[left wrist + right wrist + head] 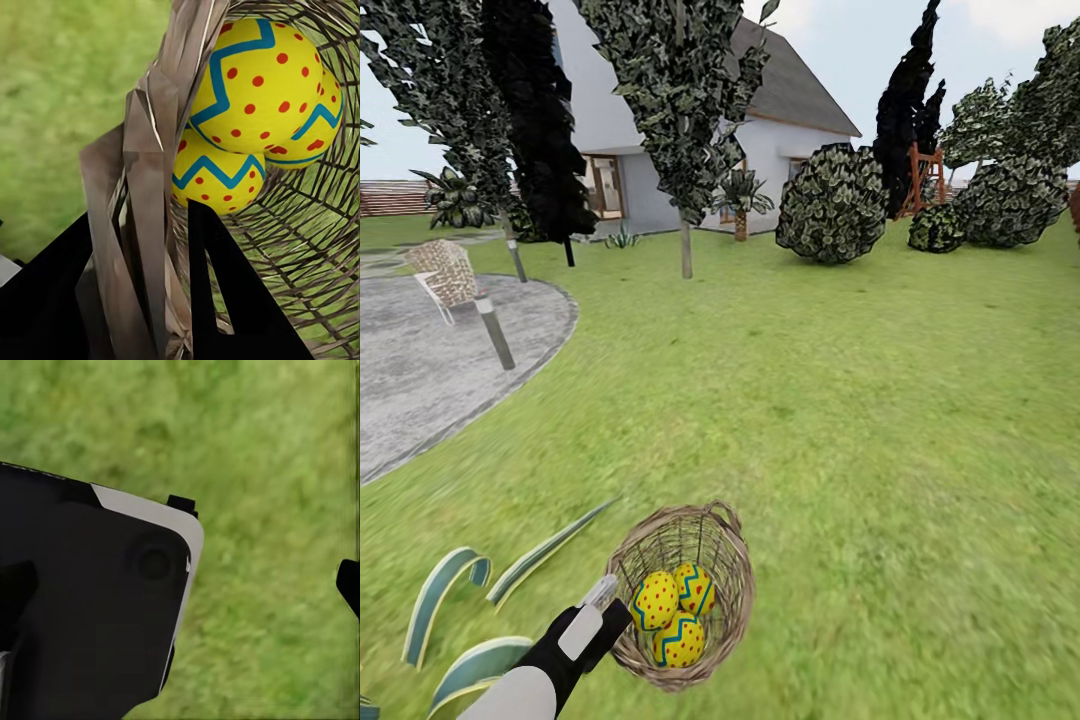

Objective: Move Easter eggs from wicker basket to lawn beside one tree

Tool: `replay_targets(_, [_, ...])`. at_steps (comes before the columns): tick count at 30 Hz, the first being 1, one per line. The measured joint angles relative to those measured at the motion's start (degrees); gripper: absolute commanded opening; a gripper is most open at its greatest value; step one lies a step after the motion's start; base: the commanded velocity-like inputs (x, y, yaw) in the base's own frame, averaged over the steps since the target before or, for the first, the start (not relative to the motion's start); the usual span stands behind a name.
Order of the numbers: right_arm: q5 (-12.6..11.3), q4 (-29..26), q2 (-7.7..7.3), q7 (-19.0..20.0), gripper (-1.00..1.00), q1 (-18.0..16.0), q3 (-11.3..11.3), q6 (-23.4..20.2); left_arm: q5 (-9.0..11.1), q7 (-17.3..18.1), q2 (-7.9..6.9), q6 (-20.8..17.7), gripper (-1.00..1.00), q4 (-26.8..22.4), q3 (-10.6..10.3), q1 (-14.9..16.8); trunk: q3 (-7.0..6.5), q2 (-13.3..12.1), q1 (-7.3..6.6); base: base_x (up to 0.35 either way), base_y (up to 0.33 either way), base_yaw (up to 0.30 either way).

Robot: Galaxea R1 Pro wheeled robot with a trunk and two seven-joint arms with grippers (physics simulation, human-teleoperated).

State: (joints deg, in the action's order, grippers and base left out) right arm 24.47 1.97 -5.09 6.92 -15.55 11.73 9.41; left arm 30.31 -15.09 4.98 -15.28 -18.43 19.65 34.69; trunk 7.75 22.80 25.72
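Note:
The wicker basket (pixel 726 592) hangs tilted above the lawn (pixel 840 400), just in front of me. Three yellow Easter eggs with red dots and blue zigzags lie inside it: one (pixel 655 599), a second (pixel 696 587) and a third (pixel 680 641). My left gripper (pixel 606 596) is at the basket's near-left rim. In the left wrist view its black fingers (pixel 232 300) straddle the woven wall (pixel 150 172), one outside and one inside, shut on it, with the eggs (pixel 259 75) just beyond. A tree with a pale trunk (pixel 685 245) stands far ahead. The right wrist view shows grass (pixel 262 450) and one dark fingertip (pixel 349 585).
A grey paved patio (pixel 430 370) with a wicker chair (pixel 445 275) and a short post (pixel 495 335) lies to the left. Long striped leaves (pixel 450 590) curl beside my left arm. Round bushes (pixel 830 205) and a white house (pixel 780 130) stand at the back.

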Motion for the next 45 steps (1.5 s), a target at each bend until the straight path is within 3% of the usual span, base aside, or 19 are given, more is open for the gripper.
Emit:
replay_targets(12, [1.06, -0.13, 0.02, 0.0, 1.0, 0.0, 0.0, 0.01, 0.06, 0.0, 0.0, 0.0, -1.0, 0.0, -0.01, 0.0, 0.0, 0.0, 0.0, 0.301, -0.161, 0.016])
replay_targets(30, [1.09, -0.14, 0.12, -0.01, 1.0, -0.01, 0.0, 0.0, -0.01, 0.0, 0.07, 0.01, -1.0, 0.03, 0.03, -0.01, 0.0, 0.0, 0.0, 0.301, -0.16, 0.284])
replay_targets(45, [0.57, 0.1, 0.19, 0.01, 1.0, 0.0, 0.0, -0.14, -0.06, 0.0, 0.08, 0.08, -1.0, 0.09, -0.01, 0.0, 0.0, 0.0, 0.0, 0.301, -0.16, 0.015])
